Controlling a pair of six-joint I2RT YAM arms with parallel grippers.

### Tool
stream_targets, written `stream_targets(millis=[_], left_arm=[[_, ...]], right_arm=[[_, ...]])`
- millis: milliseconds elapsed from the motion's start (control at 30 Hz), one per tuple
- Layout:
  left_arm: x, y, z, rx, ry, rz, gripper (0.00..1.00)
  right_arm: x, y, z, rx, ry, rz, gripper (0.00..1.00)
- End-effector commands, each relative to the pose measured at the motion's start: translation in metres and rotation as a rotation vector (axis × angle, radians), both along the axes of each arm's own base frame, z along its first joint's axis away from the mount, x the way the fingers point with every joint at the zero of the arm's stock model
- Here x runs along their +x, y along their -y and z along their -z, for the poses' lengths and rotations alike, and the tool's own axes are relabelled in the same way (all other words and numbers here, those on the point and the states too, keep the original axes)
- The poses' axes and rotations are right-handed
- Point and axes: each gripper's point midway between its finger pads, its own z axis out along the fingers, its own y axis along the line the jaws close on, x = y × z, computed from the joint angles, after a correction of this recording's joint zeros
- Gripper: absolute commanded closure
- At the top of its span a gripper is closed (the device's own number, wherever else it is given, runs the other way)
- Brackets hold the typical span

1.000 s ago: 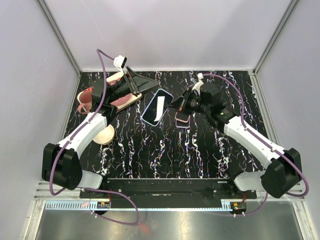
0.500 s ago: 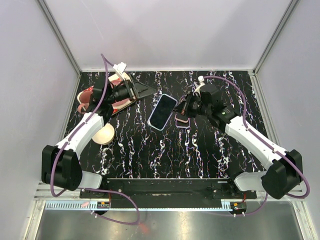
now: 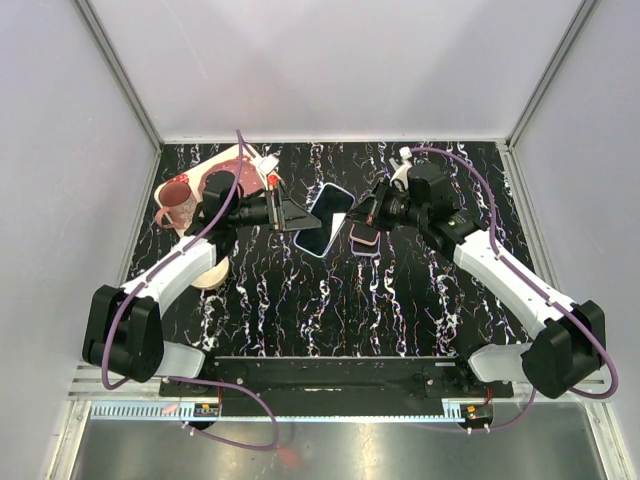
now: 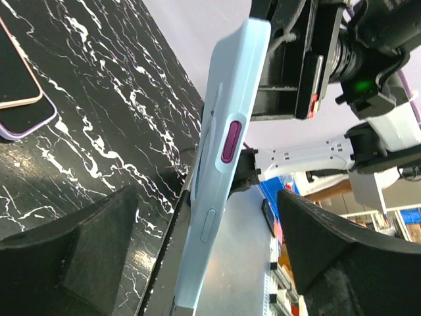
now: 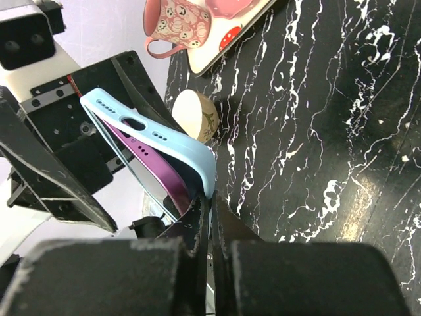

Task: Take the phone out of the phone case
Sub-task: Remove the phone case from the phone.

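Phone [image 3: 327, 215] and phone case [image 4: 223, 131] are pictured held together above the middle of the table [image 3: 400, 300], with the screen turned upward. The pair is gripped at its right-hand edge by the right gripper [image 5: 210, 201], whose jaws are pinched narrow on the blue rim of the case.

Within the past second the left gripper [image 3: 290, 215] has been swung away from the tray [image 3: 232, 160] and mug [image 3: 175, 197] at the far left. It has been brought right up to the left edge of the case. Its jaws are spread wide, and in the left wrist view the side of the case, with its purple button, is seen standing between them, apparently untouched. The phone itself has been turned a little and shifted right over the same interval.

A two-handed hold is judged to be in preparation, with the extraction itself already begun. The phone's purple side is seen partly out of the blue rim in the right wrist view. Whether any corner has been fully freed cannot be told. Spare handsets [image 3: 365, 241] are left lying on the table just below.
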Motion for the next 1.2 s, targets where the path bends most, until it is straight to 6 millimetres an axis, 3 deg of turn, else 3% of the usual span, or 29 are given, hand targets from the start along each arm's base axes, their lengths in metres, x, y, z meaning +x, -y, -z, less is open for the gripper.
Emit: stream_targets(millis=[0,167,267,300,400,467,500,533,600,767,933,1167], left_arm=[[-0.006,0.006,-0.012,-0.042,0.085,0.059,0.16],[-0.006,0.008,-0.016,-0.057,0.09,0.054,0.38],[-0.004,0.008,-0.019,-0.062,0.088,0.046,0.56],[-0.004,0.008,-0.018,-0.063,0.086,0.041,0.71],[-0.004,0.011,-0.02,-0.084,0.078,0.057,1.0],[-0.006,0.012,-0.027,-0.124,0.082,0.068,1.0],[-0.006,0.012,-0.028,-0.138,0.077,0.071,1.0],[-0.008,0.013,-0.032,-0.162,0.039,0.076,1.0],[-0.011,0.013,-0.039,-0.212,0.071,0.089,1.0],[-0.026,0.012,-0.064,-0.351,0.064,0.161,1.0],[-0.029,0.019,-0.063,-0.376,0.027,0.205,1.0],[-0.03,0.032,-0.066,-0.354,0.034,0.229,1.0]], right_arm=[[0.001,-0.006,-0.072,0.155,0.163,-0.038,1.0],[0.001,-0.006,-0.074,0.169,0.16,-0.043,1.0],[0.002,-0.006,-0.07,0.17,0.15,-0.046,1.0],[0.002,-0.006,-0.07,0.171,0.149,-0.046,1.0],[0.003,-0.009,-0.067,0.189,0.138,-0.057,1.0],[0.002,-0.011,-0.068,0.209,0.132,-0.069,1.0],[0.003,-0.013,-0.074,0.235,0.154,-0.077,0.91],[0.002,-0.014,-0.076,0.267,0.16,-0.084,0.76],[0.003,-0.015,-0.085,0.323,0.178,-0.08,0.68],[0.004,-0.022,-0.076,0.423,0.144,-0.108,0.68],[0.005,-0.03,-0.08,0.506,0.144,-0.153,0.71],[0.003,-0.042,-0.082,0.483,0.137,-0.2,0.71]])
